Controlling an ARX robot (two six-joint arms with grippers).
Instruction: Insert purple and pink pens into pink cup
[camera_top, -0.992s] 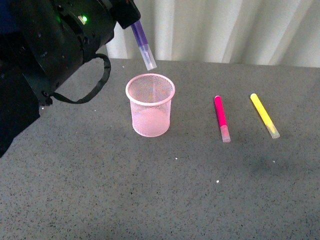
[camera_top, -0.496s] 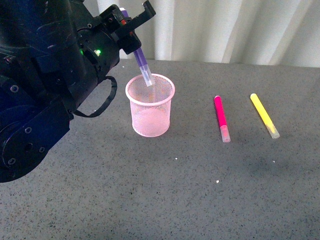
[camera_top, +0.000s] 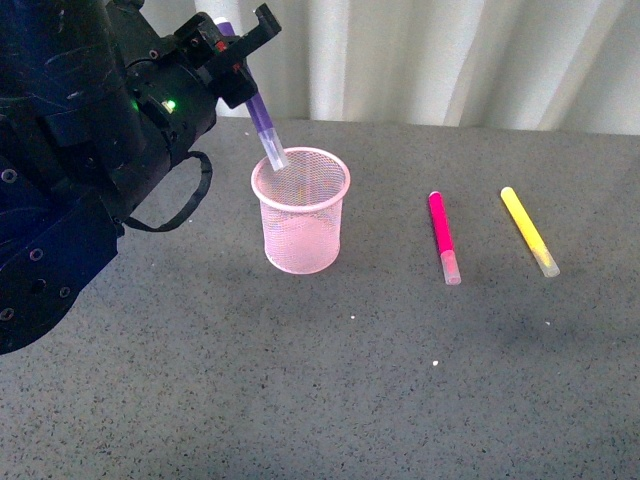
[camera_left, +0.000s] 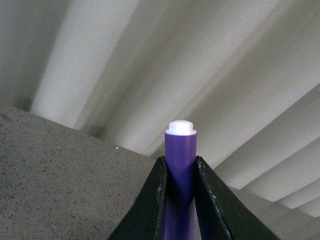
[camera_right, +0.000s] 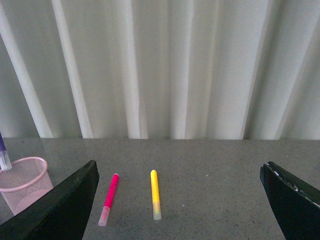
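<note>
Over the speckled grey table (camera_top: 300, 400) before white curtains (camera_top: 450, 60), left tool (camera_left: 180, 167) grips purple pen (camera_top: 263, 122); right tool (camera_right: 179, 172) gapes.

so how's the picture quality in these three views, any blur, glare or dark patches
Front view: even light, no glare, pink cup and pink pen sharp with faint shadows; the left arm is a near-black mass. Left wrist view: purple pen close and crisp, curtain evenly lit. Right wrist view: fingers of the right gripper are dark silhouettes against the grey table.
</note>
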